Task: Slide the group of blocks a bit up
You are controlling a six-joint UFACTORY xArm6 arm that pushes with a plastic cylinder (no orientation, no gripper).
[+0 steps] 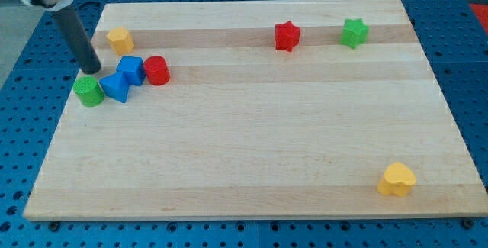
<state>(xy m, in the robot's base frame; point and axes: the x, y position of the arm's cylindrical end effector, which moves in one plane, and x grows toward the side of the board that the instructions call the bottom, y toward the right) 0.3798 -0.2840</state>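
A group of blocks sits near the board's left edge: a green cylinder [89,91], a blue triangular block [116,87], a blue cube [131,70] and a red cylinder [156,70], touching or nearly touching in a row that rises to the right. My tip [91,72] is at the end of the dark rod, just above the green cylinder and left of the blue cube. A yellow block [119,39] lies apart, above the group.
A red star [287,35] and a green star [354,32] lie near the top right of the wooden board [252,156]. A yellow heart [397,179] lies at the bottom right. Blue perforated table surrounds the board.
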